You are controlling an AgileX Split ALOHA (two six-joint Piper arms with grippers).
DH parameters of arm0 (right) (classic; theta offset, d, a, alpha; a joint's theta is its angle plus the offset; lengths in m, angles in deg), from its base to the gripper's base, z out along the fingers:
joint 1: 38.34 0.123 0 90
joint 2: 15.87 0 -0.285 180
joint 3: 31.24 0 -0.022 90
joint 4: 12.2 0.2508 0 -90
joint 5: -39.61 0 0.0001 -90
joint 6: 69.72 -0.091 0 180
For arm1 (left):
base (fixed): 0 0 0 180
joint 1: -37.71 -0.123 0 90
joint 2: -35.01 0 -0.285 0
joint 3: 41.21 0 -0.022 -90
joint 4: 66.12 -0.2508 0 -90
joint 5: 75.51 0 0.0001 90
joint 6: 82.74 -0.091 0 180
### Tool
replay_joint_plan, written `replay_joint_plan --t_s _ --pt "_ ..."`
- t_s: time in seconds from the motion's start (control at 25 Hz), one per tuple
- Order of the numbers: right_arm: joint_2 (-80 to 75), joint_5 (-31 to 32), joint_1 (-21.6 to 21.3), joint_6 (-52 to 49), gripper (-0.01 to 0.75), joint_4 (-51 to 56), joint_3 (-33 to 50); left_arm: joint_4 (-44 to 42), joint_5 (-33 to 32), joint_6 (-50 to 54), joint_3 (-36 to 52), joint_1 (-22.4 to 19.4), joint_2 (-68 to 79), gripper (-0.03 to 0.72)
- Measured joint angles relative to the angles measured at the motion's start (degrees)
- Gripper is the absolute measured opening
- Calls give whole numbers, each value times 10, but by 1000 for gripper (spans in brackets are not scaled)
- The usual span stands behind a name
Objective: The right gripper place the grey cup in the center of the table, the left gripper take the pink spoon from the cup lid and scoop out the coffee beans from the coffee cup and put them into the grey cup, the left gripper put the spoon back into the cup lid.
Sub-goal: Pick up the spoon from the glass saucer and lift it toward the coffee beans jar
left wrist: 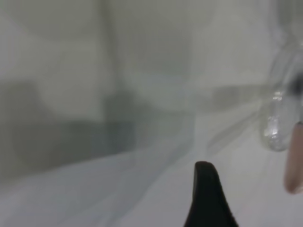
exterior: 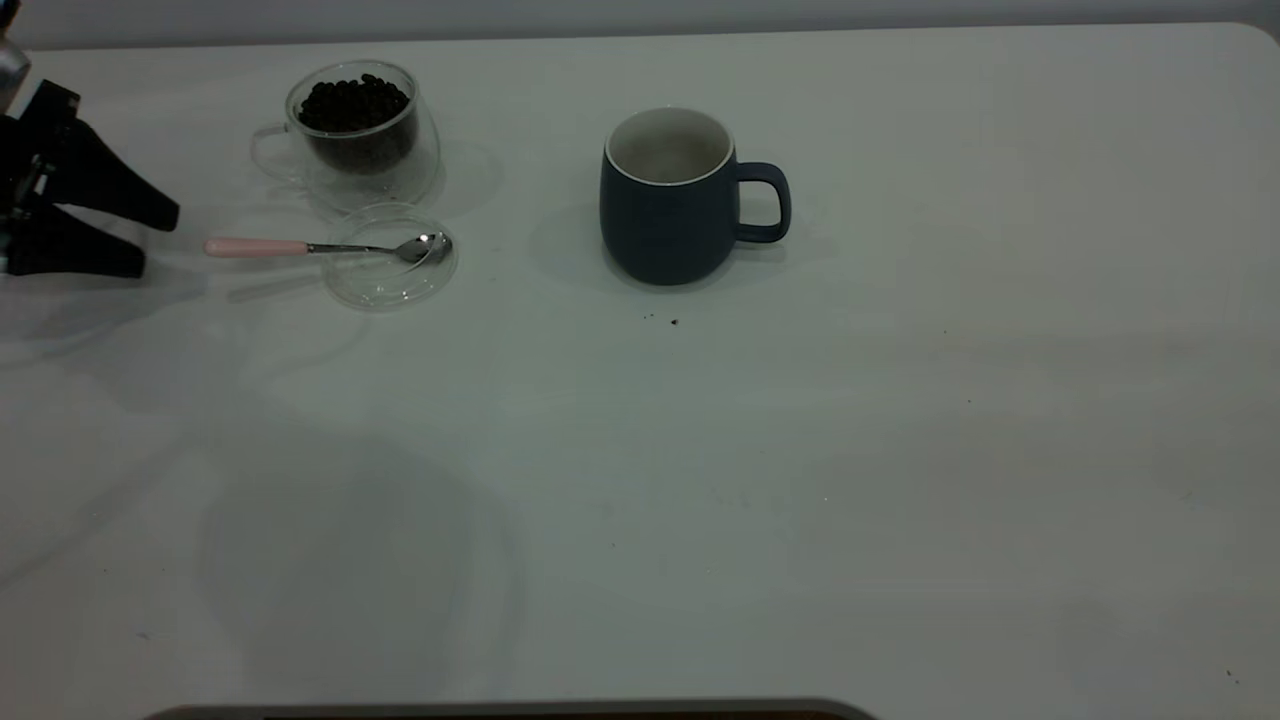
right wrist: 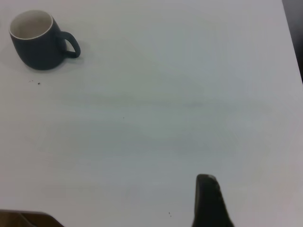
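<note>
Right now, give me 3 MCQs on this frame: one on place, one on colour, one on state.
1. Where does the pink spoon lie?
A. in the grey cup
B. bowl on the cup lid, handle pointing toward the left end effector
C. inside the coffee cup

2. What colour is the inside of the grey cup?
A. pale off-white
B. pink
C. black

3. What state is the left end effector in?
A. shut on the spoon
B. shut on the lid
C. open, holding nothing

Answers:
1. B, the metal bowl rests on the cup lid in front of the coffee cup, with the handle sticking out past the rim.
2. A, the interior and rim are pale against the dark blue-grey body.
3. C, its two black fingers are spread apart, short of the spoon handle.
</note>
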Motion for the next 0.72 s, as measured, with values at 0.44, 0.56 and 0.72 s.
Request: replay_joint_plan --t_s 0.44,0.56,0.72 --pt "0 0 0 0 507 0 0 31 -3 -48 -3 54 9 548" --pt "0 0 0 0 507 0 0 31 -2 -47 -3 60 9 548" --pt "0 0 0 0 507 0 0 31 -2 -47 -3 65 9 548"
